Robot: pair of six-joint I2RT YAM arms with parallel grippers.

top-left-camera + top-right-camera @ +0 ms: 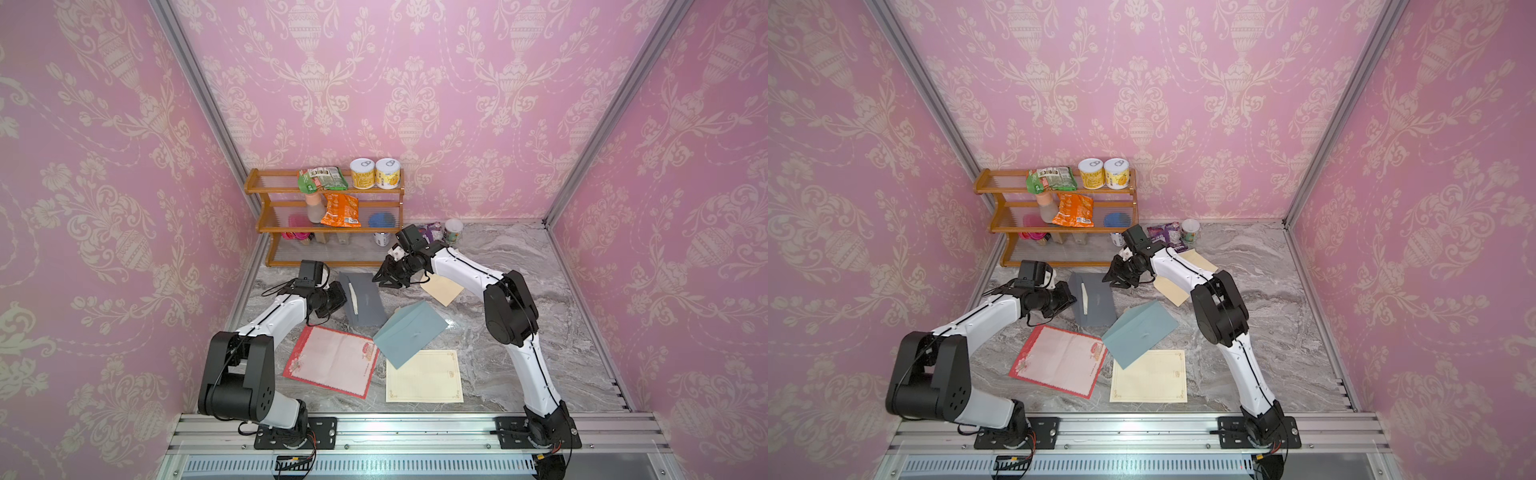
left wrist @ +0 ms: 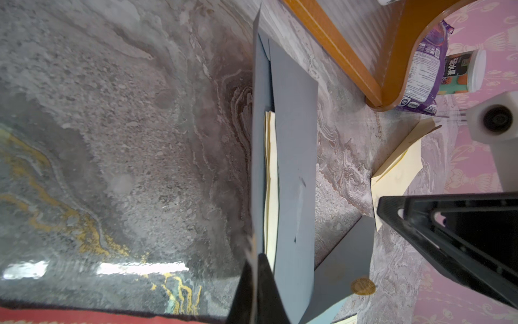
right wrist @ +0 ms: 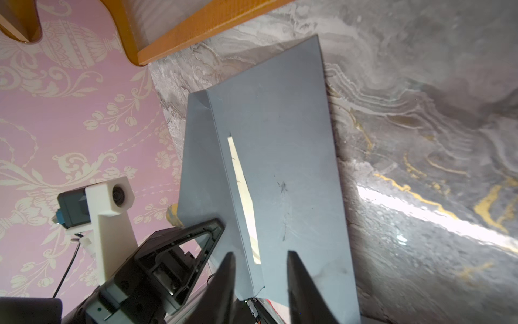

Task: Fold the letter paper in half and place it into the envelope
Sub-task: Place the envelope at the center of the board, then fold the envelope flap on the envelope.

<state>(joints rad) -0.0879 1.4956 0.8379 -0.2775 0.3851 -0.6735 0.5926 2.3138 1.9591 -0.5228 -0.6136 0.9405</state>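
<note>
Marble bench: carried an unfolded cream sheet nearest us.
Left tool: pinched shut on the grey envelope flap.
Folded letter: inside envelope; we judged it light, floppy, best edge-pinched.
Right tool: fingers apart, above.

You get bright, even overhead light in both top views; shadows on the counter are faint and soft. Detail there is slightly soft, the walls stretch toward the frame edges, and the shelf slats show moiré striping. Both wrist views bend hard at the edges. A white glare strip cuts across the counter in the right wrist view; a smaller one shows in the left. Left hand and right hand are dark, out-of-focus blurs; the grey envelope reads sharp mid-frame.
</note>
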